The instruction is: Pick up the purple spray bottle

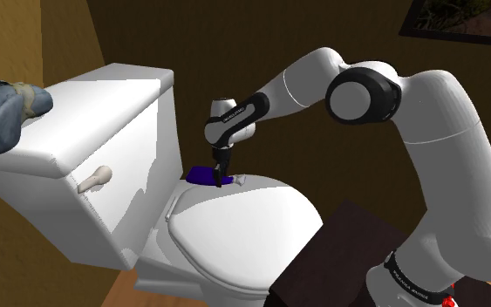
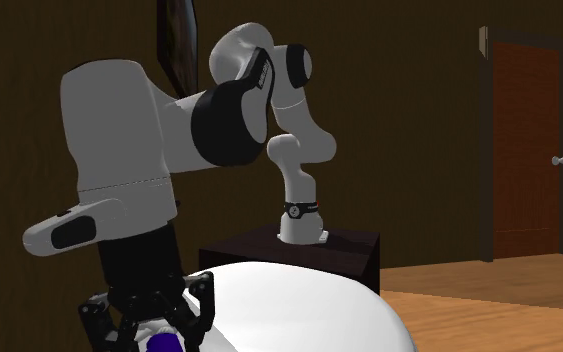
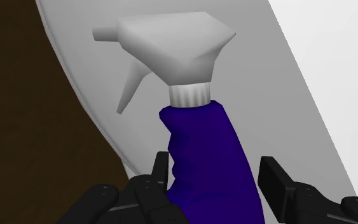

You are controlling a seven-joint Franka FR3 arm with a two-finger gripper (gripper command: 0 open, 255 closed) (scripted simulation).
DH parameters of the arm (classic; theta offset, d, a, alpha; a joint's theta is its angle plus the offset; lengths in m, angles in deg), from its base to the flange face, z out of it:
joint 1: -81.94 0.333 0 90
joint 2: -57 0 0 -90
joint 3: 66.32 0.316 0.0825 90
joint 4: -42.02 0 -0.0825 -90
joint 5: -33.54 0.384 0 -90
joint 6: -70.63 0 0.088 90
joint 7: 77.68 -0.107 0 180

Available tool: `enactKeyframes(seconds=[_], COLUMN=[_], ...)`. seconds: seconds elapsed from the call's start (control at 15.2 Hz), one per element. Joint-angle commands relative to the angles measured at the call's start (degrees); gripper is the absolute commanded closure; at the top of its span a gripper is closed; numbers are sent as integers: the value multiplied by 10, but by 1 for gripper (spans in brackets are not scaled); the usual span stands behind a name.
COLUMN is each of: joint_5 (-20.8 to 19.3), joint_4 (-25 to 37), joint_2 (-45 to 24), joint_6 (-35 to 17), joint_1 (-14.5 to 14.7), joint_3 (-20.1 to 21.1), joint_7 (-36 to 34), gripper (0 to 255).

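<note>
Pincer (image 3: 213, 164): black, blocky, released. Its fingers (image 3: 274, 181) straddle the bottle's body, one against it, the other just beside.
Spray bottle (image 3: 204, 137): smooth deep-purple body, waisted; ribbed pale collar; angular grey-white trigger head (image 3: 171, 48). It lies on its side at the back of the toilet lid (image 1: 235, 231), just before the tank (image 1: 104, 144). Long axis crosswise to the fingers' line; nozzle and trigger aimed at the lid's edge.
Lid: glossy white, rounded.
Tank: boxy, white, with a pale lever (image 1: 93, 179) and a lumpy blue-grey bundle (image 1: 3, 113) on top.
</note>
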Motion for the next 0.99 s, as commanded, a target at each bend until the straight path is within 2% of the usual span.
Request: enactKeyframes(seconds=[0.0, 0.92], joint_5=[0, -3], joint_4=[0, -7], joint_2=[-1, 63], joint_6=[-1, 56], joint_1=[0, 1], joint_3=[0, -1], joint_7=[0, -8], gripper=[255, 255])
